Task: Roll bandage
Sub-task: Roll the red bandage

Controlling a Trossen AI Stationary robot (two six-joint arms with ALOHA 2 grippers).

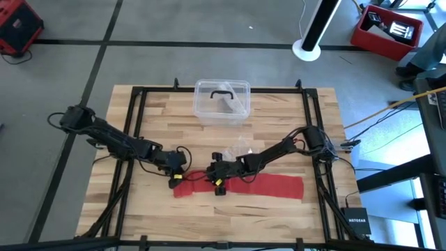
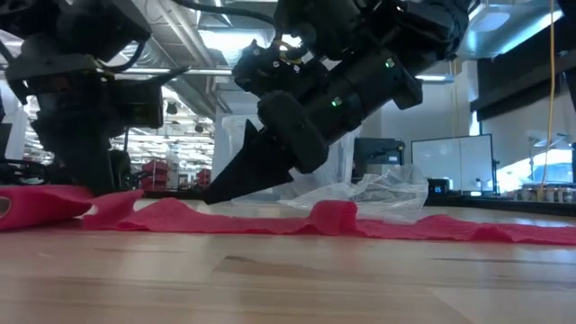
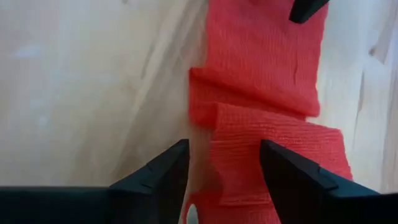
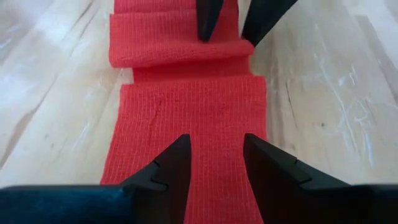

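The red bandage (image 1: pixel 258 187) lies as a long flat band along the table's near part. It is rumpled into crosswise folds (image 4: pixel 180 46) near its left end. My left gripper (image 1: pixel 174 181) stands open over that left end, and the band (image 3: pixel 261 74) runs away between and under its fingers. My right gripper (image 1: pixel 217 185) is open a little farther right along the band. It slants down toward the table's left over the flat cloth (image 4: pixel 186 112). In the low view its fingertips (image 2: pixel 211 191) reach down to the bandage's top (image 2: pixel 333 216). My left gripper has its fingers on either side of the bandage's folded end (image 3: pixel 249 124), one finger (image 3: pixel 286 174) over the cloth; whether it touches, I cannot tell. My right gripper's fingertips come slanting down from the right to the band's upper face (image 2: pixel 225 200). I cannot tell whether they rest on it.
A clear plastic box with a black handle (image 1: pixel 221 103) stands at the far middle of the table. Crumpled clear wrapping (image 1: pixel 240 148) lies just behind my right gripper. Black frame rails (image 1: pixel 139 125) run along the table's sides. Bare wood shows near the front edge.
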